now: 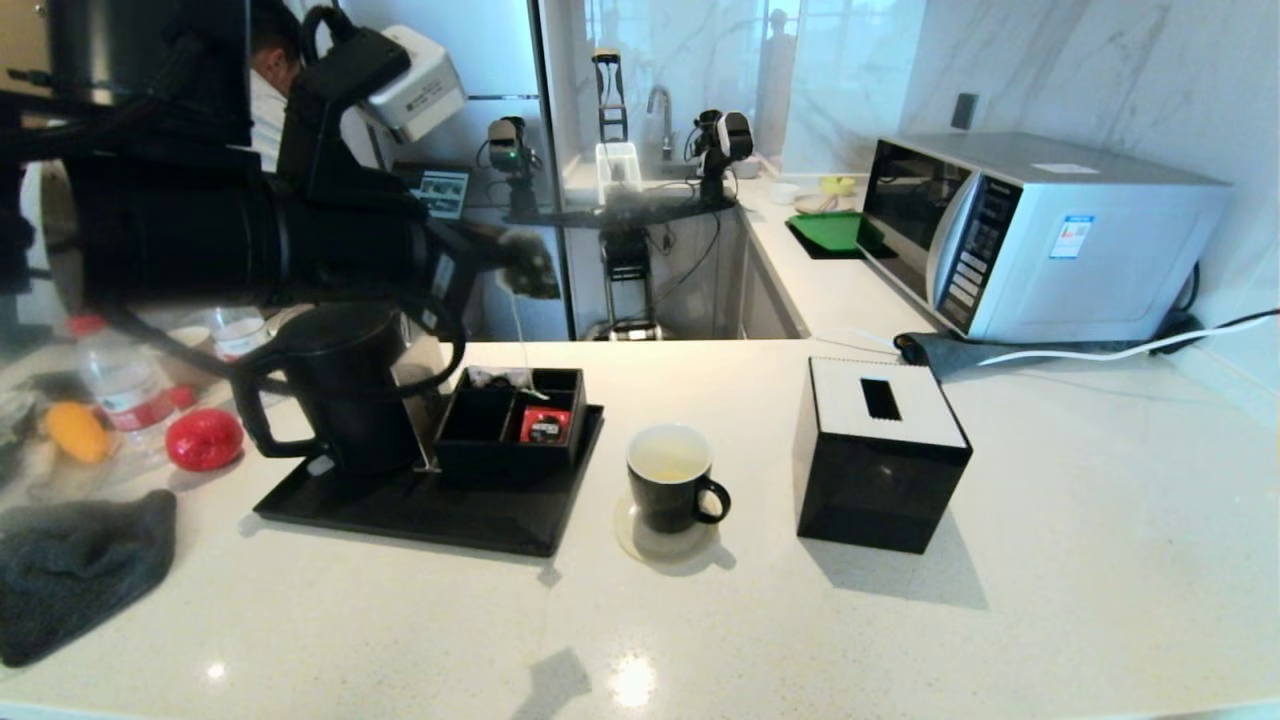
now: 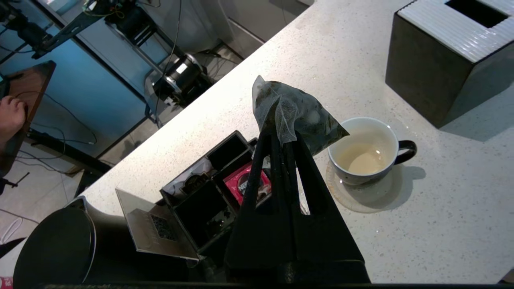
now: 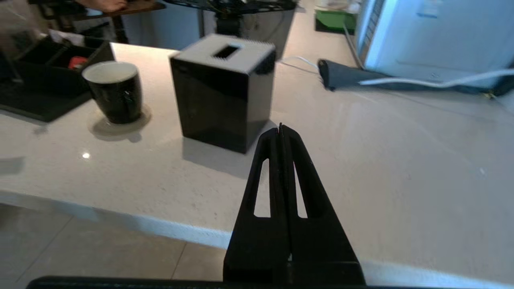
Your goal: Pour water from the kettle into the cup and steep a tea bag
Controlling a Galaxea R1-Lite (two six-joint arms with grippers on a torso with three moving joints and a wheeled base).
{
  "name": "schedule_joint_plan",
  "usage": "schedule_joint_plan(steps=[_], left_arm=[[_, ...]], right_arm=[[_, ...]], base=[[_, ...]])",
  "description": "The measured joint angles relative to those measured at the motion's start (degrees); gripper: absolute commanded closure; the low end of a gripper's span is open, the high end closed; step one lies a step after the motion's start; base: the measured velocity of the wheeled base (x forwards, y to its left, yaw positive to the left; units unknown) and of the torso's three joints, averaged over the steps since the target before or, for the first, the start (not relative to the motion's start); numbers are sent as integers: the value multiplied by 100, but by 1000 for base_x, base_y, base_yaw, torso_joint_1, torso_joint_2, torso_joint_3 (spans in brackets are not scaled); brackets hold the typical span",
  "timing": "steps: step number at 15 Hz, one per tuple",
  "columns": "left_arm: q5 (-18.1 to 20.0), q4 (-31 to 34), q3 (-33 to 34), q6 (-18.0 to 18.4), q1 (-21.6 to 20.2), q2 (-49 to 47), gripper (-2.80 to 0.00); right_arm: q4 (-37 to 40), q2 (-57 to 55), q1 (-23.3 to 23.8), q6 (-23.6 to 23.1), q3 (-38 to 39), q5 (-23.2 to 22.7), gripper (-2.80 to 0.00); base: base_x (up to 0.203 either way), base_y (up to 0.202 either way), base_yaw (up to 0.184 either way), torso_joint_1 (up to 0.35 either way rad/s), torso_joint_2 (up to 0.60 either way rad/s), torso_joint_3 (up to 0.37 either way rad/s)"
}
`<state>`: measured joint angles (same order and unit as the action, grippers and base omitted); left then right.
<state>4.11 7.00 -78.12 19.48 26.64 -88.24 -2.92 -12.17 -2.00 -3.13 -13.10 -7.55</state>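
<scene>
My left gripper point(image 2: 281, 134) is shut on the tea bag point(image 2: 295, 114), a grey-green mesh pouch held high in the air over the organizer box, to the left of the cup. In the head view the tea bag point(image 1: 528, 264) shows at the tip of the raised left arm, its pale thread hanging down. The black cup point(image 1: 668, 490) stands on a round coaster and holds pale water point(image 2: 361, 160). The black kettle point(image 1: 340, 390) stands upright on the tray's left end. My right gripper point(image 3: 281, 128) is shut and empty, low over the counter's front edge to the right of the tissue box.
A black tissue box point(image 1: 880, 455) stands just right of the cup. The black tray point(image 1: 420, 510) carries an organizer with a red sachet point(image 1: 545, 425). A microwave point(image 1: 1040, 230) stands at the back right. Bottles, a red object point(image 1: 203, 438) and a dark cloth point(image 1: 80, 570) lie at the left.
</scene>
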Motion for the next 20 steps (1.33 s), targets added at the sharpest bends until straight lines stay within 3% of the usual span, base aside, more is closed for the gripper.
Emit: schedule_joint_plan(steps=[4, 10, 11, 15, 20], left_arm=[[-76, 0, -11, 0, 97, 12, 0], [-133, 9, 0, -6, 435, 10, 0], [-207, 9, 0, -11, 512, 9, 0], [-277, 8, -2, -22, 730, 6, 0], [-392, -2, -29, -33, 839, 6, 0]], right_arm=[[-1567, -2243, -460, -32, -575, -393, 0], [-3804, -5844, -1625, -170, -1656, -1737, 0], [-4001, -6353, -1878, -185, -1967, -1846, -280], [-4560, -7835, -2560, -88, -2834, -2121, -280], [-5592, -8940, -2826, 317, -3130, -3006, -280]], base=[[0, 0, 0, 0, 0, 0], [0, 0, 0, 0, 0, 0], [0, 0, 0, 0, 0, 0], [0, 0, 0, 0, 0, 0], [0, 0, 0, 0, 0, 0]])
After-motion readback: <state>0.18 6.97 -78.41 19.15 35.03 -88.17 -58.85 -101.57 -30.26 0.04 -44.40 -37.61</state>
